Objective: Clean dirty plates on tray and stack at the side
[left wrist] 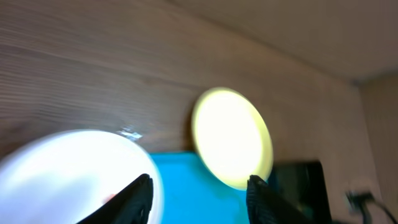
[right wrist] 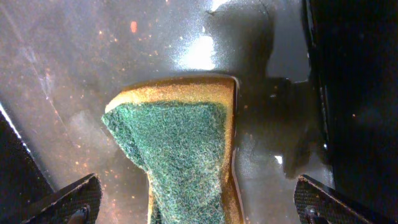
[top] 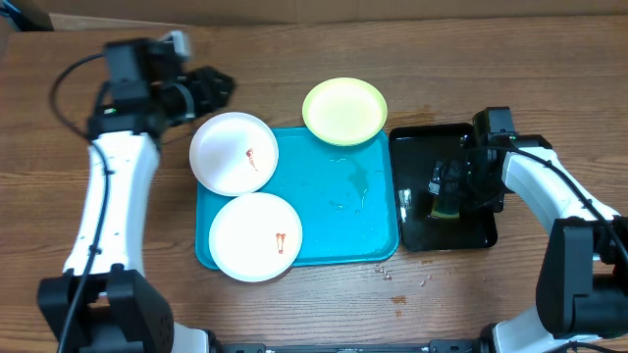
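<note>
The turquoise tray [top: 353, 221] lies mid-table. A white plate [top: 221, 147] with a red smear overhangs its far left corner. A second smeared white plate [top: 245, 243] sits at its near left. The pale green plate [top: 343, 110] rests on the tray's far edge and shows no smear. My left gripper [top: 211, 86] is open and empty, hovering behind the far white plate; its wrist view shows that plate [left wrist: 68, 171], the green plate [left wrist: 231, 137] and the tray [left wrist: 199, 193]. My right gripper [right wrist: 196, 198] is open, its fingers either side of a green-and-yellow sponge [right wrist: 180, 155].
A glossy black tray [top: 420, 230], wet, sits right of the turquoise tray and holds the sponge [top: 446, 208]. Small crumbs and red specks lie on the wood table [top: 397, 294] near the tray's front right corner. A wet patch marks the turquoise tray's middle.
</note>
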Controlling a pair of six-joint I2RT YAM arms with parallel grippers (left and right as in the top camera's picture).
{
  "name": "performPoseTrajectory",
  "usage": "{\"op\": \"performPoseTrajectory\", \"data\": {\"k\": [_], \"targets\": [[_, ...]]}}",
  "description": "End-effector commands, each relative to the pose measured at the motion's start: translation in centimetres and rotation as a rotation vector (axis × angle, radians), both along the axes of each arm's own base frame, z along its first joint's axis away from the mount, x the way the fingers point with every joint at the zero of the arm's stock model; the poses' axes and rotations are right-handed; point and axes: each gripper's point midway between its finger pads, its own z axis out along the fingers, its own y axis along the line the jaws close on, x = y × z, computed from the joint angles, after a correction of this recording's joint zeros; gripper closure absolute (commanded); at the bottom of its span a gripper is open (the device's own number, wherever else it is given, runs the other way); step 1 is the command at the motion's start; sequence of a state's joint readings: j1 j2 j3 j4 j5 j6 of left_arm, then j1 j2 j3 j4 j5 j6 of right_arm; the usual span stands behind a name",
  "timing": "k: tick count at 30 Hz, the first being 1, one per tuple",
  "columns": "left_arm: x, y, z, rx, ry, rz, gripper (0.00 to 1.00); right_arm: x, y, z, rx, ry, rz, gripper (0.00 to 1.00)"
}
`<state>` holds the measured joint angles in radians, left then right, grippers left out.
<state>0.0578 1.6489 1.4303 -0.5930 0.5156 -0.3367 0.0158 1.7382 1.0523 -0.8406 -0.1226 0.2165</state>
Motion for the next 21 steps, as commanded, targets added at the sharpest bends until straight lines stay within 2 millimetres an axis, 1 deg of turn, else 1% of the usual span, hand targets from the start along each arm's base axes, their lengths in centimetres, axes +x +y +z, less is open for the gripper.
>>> {"op": "performPoseTrajectory", "data": {"k": [1, 5, 7, 9, 11, 14, 16, 19, 21], "targets": [[0.9, -5.0, 2.6, 0.073, -0.045, -0.115, 0.48, 0.1, 0.0, 0.7, -0.009, -0.024, 0.002, 0.0], [2.5, -7.4, 2.8, 0.233, 0.065, -0.13, 0.48, 0.1, 0.0, 0.7, -0.009, -0.024, 0.002, 0.0], [3.3, -9.0, 2.0, 0.255, 0.14, -0.188, 0.47, 0.1, 0.0, 0.7, -0.009, -0.024, 0.002, 0.0], [4.0, -9.7, 0.1, 0.262, 0.22, -0.208, 0.47, 0.1, 0.0, 0.7, -0.009, -0.024, 0.002, 0.0], [4.9, -9.9, -2.8, 0.27, 0.304, -0.216, 0.46, 0.1, 0.0, 0.7, -0.009, -0.024, 0.002, 0.0], [5.8, -10.3, -7.1, 0.261, 0.386, -0.233, 0.38, 0.1, 0.0, 0.7, -0.009, -0.024, 0.002, 0.0], [6.0, -10.4, -9.5, 0.261, 0.428, -0.239, 0.37, 0.1, 0.0, 0.7, -0.009, -0.024, 0.002, 0.0], [6.2, -11.0, -12.1, 0.267, 0.46, -0.251, 0.37, 0.1, 0.0, 0.7, -0.009, -0.024, 0.002, 0.0], [6.5, -11.4, -13.2, 0.269, 0.467, -0.258, 0.39, 0.1, 0.0, 0.7, -0.009, -0.024, 0.002, 0.0]]}}
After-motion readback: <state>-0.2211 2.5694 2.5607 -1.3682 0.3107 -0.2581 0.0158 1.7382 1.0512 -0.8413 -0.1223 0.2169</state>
